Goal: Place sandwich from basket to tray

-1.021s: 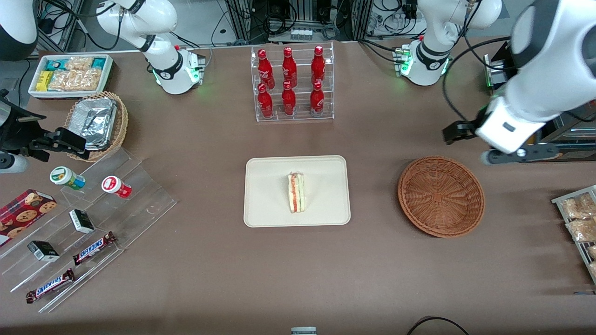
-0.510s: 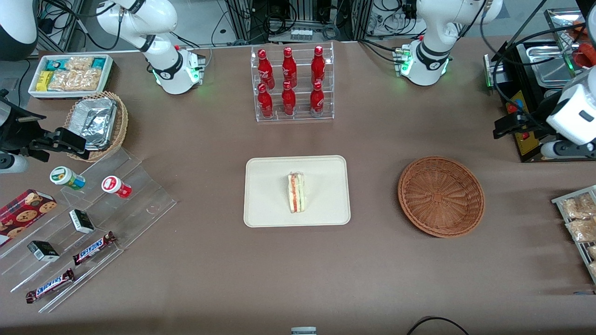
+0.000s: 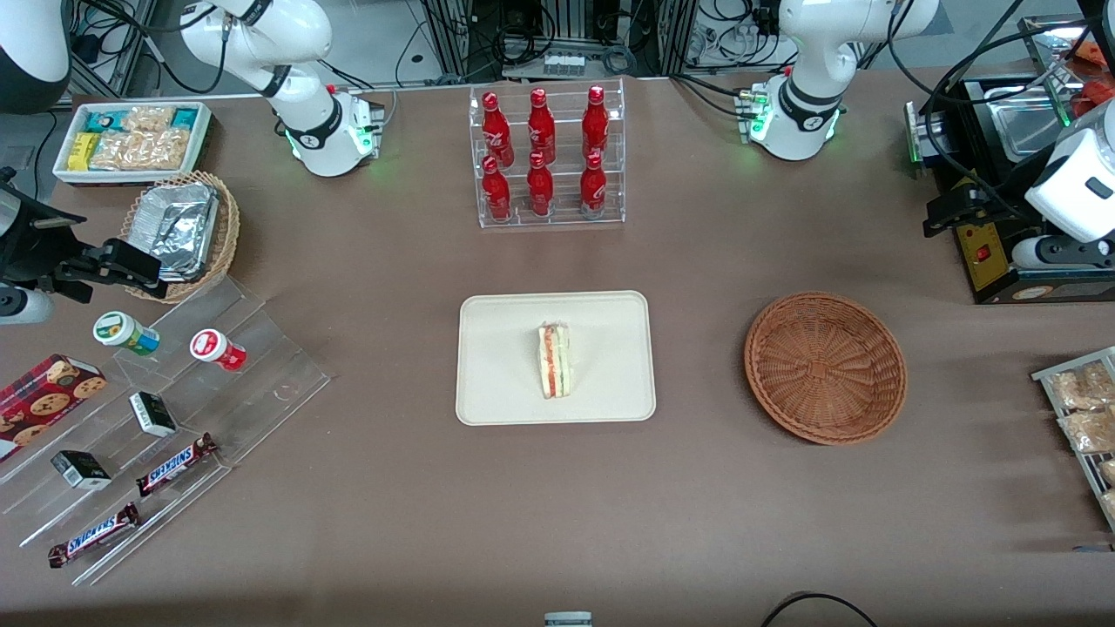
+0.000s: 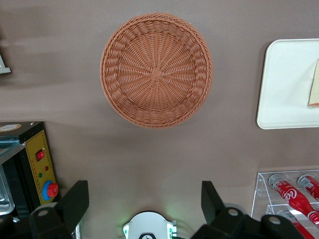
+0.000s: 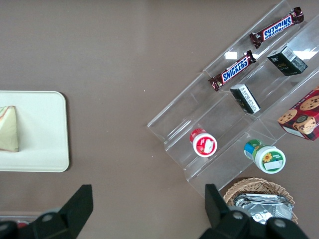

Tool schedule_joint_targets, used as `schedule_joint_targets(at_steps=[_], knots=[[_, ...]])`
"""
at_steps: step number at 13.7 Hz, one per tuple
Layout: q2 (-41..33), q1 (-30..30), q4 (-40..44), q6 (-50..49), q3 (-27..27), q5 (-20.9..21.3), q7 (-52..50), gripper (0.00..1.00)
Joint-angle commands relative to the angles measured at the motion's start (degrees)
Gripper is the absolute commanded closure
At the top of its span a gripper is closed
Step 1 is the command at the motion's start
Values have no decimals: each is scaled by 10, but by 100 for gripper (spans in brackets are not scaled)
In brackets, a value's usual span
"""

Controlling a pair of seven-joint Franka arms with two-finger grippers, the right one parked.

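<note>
A: Where's the sandwich (image 3: 555,360) sitting?

B: It's lying on the tray (image 3: 496,366), about mid-tray, filling edge showing red and green. The tray is resting flat on the bench (image 3: 557,505), nearer the front camera than the rack of red bottles (image 3: 545,157).

A: And the basket (image 3: 825,367)?

B: It's sitting beside the tray toward the working arm's end, well apart from it — nothing is lying in it. The wrist view is looking straight down into the weave (image 4: 156,69), with a tray corner (image 4: 284,89) and a sliver of the sandwich (image 4: 314,87) showing too.

A: Gripper (image 4: 144,206)?

B: It's hanging high over the bench, up off the basket and farther from the front camera than it, near the black control box (image 3: 984,252) at the working arm's end. In the front view the gripper (image 3: 1058,252) is mostly in sight near the frame edge. The jaws are standing wide apart, holding nothing — both fingers (image 4: 75,201) are showing with bare bench between them.
</note>
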Motion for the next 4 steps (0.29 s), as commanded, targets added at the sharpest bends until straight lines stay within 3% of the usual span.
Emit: schedule_joint_targets(at_steps=[1,4], knots=[[-8,11,0,3,-11,19,4,1],[-8,8,-6,2,-15,59,3,1]])
